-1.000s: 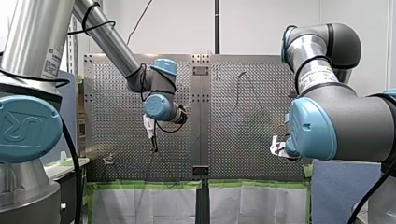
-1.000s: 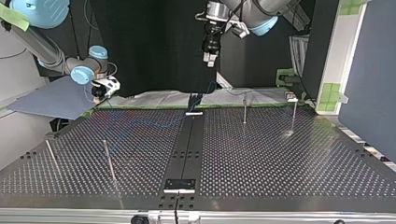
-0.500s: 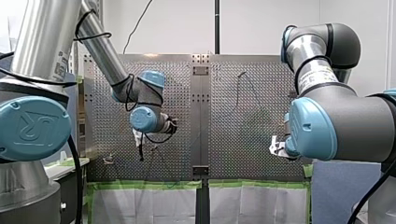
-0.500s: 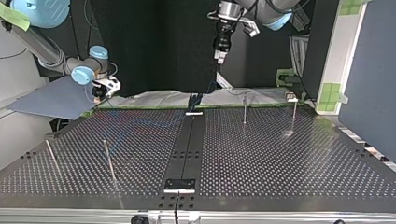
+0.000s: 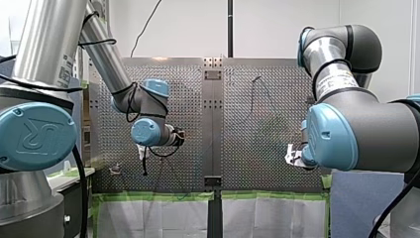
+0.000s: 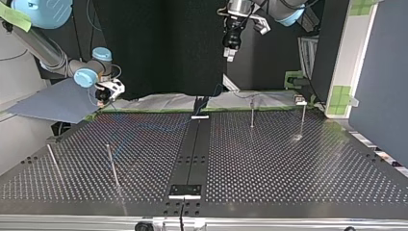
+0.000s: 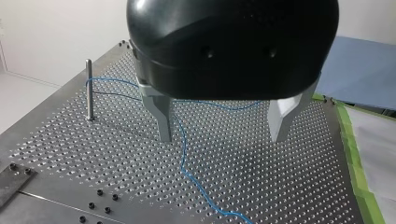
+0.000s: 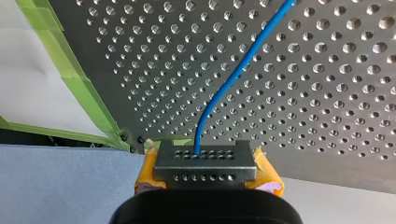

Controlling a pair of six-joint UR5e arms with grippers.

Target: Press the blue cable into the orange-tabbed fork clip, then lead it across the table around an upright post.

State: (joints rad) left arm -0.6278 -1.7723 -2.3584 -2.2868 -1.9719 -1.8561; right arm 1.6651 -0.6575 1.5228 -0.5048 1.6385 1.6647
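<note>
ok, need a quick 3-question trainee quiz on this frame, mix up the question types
1. True or false: my left pincer is clamped on the blue cable.
2. What grips the blue cable? A: my right pincer. B: my left pincer. C: a person's hand.
3. Fill in: in the left wrist view the blue cable runs over the table to an upright ____.

Key
1. False: my left pincer is open and holds nothing; the blue cable lies on the table under it.
2. A: the blue cable runs from the metal block between its yellow pads.
3. post
</note>
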